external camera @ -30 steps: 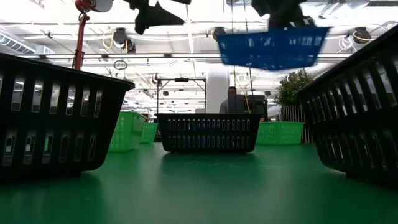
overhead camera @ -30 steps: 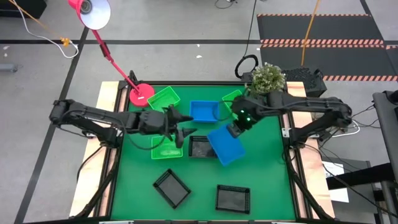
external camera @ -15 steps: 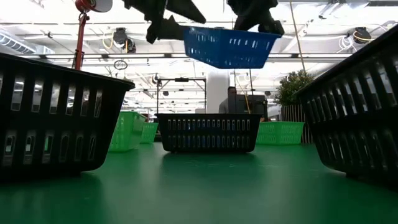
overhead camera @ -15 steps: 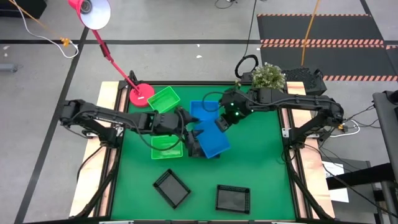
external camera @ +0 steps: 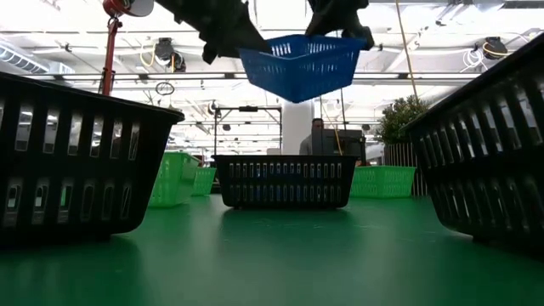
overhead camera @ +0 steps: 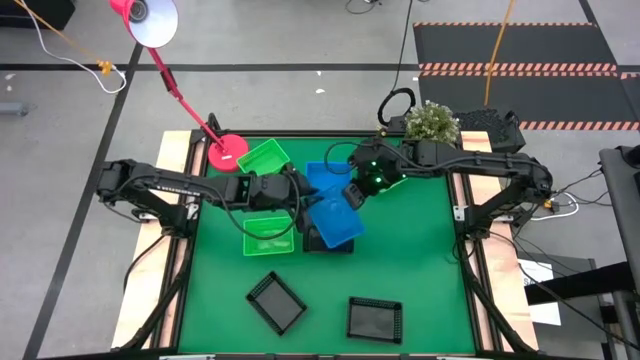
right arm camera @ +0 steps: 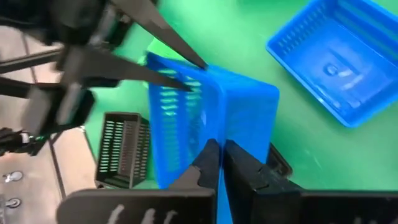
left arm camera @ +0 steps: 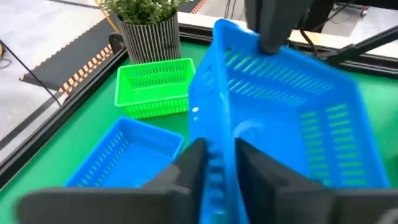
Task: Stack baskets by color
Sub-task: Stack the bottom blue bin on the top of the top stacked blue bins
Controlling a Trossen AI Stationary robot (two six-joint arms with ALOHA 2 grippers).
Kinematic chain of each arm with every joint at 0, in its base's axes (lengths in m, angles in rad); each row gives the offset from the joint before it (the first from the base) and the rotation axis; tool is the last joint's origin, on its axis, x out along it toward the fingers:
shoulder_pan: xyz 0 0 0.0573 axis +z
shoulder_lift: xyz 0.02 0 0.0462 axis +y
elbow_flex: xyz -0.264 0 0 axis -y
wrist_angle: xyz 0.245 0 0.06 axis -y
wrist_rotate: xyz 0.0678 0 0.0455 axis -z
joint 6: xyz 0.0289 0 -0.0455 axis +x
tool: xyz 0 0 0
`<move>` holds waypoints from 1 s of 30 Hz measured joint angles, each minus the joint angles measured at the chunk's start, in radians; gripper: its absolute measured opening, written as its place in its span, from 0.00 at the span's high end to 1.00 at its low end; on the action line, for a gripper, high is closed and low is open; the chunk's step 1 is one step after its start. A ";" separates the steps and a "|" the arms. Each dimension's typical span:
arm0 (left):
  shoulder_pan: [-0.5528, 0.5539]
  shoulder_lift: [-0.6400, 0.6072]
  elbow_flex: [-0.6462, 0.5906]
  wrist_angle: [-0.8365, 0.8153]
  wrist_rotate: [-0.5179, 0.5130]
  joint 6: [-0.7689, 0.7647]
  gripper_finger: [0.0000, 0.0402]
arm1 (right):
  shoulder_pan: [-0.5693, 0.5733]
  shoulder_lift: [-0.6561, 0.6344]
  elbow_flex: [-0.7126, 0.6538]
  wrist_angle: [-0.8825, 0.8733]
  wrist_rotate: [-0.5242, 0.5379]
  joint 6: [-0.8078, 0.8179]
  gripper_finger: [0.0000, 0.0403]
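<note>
Above green matting both grippers, left (overhead camera: pixel 303 205) and right (overhead camera: pixel 352 193), pinch the blue basket (overhead camera: pixel 334 219); I fear opposing pulls twisting it loose.

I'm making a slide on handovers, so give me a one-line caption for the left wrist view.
Left gripper and right gripper clamp adjoining walls of a raised blue basket above the green table.

Lighting was bright and even from overhead. In the low view, ceiling lights (external camera: pixel 51 59) glared white, and near black baskets (external camera: pixel 81 157) were soft-focused. Motion blur smeared the blue basket (left arm camera: pixel 280 118) in both wrist views. Shadows on the mat (overhead camera: pixel 420 270) were faint.
</note>
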 joint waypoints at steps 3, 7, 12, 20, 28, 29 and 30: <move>0.012 0.000 -0.001 -0.006 0.000 -0.018 0.97 | 0.000 0.000 0.000 0.051 0.000 -0.004 0.99; 0.032 -0.013 -0.003 0.000 -0.001 -0.078 0.97 | -0.006 -0.008 0.000 0.134 0.026 -0.025 0.90; 0.059 -0.038 -0.002 0.014 -0.042 -0.153 0.98 | -0.061 -0.042 0.000 0.185 0.099 0.143 0.70; 0.155 -0.082 -0.001 -0.049 -0.075 -0.413 0.99 | -0.161 -0.114 0.000 0.199 0.156 0.188 0.42; 0.236 -0.130 0.005 -0.080 -0.076 -0.536 0.99 | -0.161 -0.176 0.000 0.188 0.377 0.140 0.40; 0.244 -0.140 0.012 -0.106 -0.076 -0.558 0.99 | -0.161 -0.183 0.000 0.178 0.395 0.127 0.40; 0.252 -0.151 0.020 -0.158 -0.077 -0.576 0.99 | -0.161 -0.187 0.000 0.170 0.406 0.112 0.41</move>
